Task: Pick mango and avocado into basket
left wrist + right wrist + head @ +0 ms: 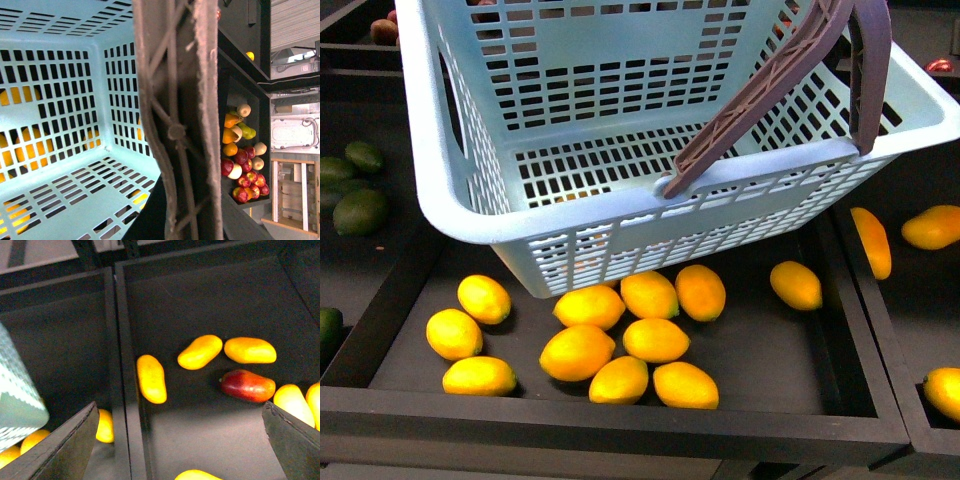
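the basket (620, 215) is being held tilted above the lemons (578, 350), hung by its handle (175, 125), presumably so fruit can be dropped in. the left gripper is not being shown, so its grip cannot be told. the right gripper (180, 410) is being held wide apart, empty, over several mangoes (151, 378) in the next compartment. an avocado (360, 210) is being left untouched at the far left.

front cam over basket (570, 222), L-wrist inside

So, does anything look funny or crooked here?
Yes. The basket is tipped, one corner dipping low over the lemons instead of standing flat. Also, one mango is dark red while the other mangoes are yellow.
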{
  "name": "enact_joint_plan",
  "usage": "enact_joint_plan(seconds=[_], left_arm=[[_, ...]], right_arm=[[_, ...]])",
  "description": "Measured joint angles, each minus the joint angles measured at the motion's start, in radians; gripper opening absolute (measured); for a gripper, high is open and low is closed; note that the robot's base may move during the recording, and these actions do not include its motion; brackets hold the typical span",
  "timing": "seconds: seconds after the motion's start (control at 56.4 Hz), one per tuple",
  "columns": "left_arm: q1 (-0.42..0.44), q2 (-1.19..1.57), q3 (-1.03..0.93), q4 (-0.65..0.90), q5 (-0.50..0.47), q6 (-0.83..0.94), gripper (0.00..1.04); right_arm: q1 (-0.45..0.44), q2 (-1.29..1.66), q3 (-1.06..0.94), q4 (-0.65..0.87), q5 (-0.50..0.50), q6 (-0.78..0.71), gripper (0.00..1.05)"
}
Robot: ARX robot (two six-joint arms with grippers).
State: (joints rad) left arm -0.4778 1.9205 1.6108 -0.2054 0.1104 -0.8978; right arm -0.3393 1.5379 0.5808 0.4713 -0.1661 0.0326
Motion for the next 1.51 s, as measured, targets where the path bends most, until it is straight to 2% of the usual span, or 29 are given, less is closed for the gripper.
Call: enact_joint_plan(seconds=[0.124, 0.319, 0.568, 0.638, 0.905, 1.082, 1.277, 1.508], left_arm=[[0.000, 0.000, 0.000, 0.000, -0.002, 0.000, 0.07], [0.000, 0.000, 0.000, 0.000, 0.002, 0.000, 0.07], [0.000, 0.000, 0.000, 0.000, 0.001, 0.000, 0.07], [0.000, 0.000, 0.000, 0.000, 0.000, 0.000, 0.07], [0.000, 0.000, 0.000, 0.000, 0.001, 0.000, 0.07], [0.000, 0.000, 0.000, 0.000, 0.000, 0.000, 0.07], [0.000, 0.000, 0.000, 0.000, 0.002, 0.000, 0.07], [0.000, 0.000, 0.000, 0.000, 0.001, 0.000, 0.07]], right_arm=[[0.011, 0.238, 0.173, -0.026, 0.057, 0.062, 0.97], [0.034, 0.575, 0.502, -0.174, 0.168, 0.299, 0.97], [0.069, 0.914, 0.922, -0.403, 0.199, 0.647, 0.97], [0.076, 1.007, 1.065, -0.476, 0.215, 0.698, 0.97], [0.057, 1.259, 1.494, -0.702, 0.235, 0.768, 0.97], [0.038, 1.378, 1.704, -0.785, 0.235, 0.782, 0.97], [0.035, 1.598, 2.102, -0.993, 0.231, 0.779, 0.97], [0.035, 1.559, 1.977, -0.900, 0.236, 0.794, 0.97]])
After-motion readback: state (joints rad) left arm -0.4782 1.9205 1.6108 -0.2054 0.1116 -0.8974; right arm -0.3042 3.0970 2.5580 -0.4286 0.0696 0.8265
